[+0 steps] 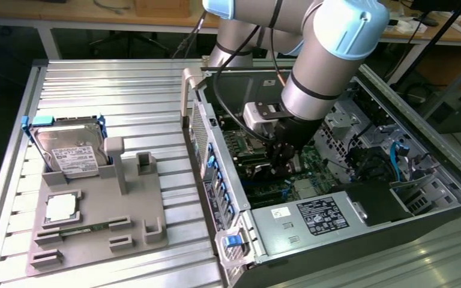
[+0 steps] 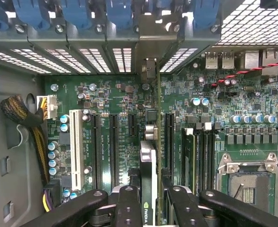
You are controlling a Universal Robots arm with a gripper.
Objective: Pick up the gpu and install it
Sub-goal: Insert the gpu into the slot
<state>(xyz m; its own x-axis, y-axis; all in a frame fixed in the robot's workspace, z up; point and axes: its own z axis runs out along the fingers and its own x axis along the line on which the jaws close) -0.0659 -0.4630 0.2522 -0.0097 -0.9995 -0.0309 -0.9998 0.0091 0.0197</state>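
Your gripper (image 2: pixel 148 201) is inside the computer case (image 1: pixel 326 219), fingers (image 2: pixel 127 208) clamped on the gpu (image 2: pixel 148 184), held edge-on over the motherboard (image 2: pixel 106 101). You are at the install step: the card stands above an expansion slot (image 2: pixel 169 142), its bracket toward the rear openings. Seating it calls for exact alignment with the slot.

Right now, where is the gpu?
The gpu is inside the open computer case, held edge-on in the gripper just above the motherboard's expansion slots, towards the exterior view's right.
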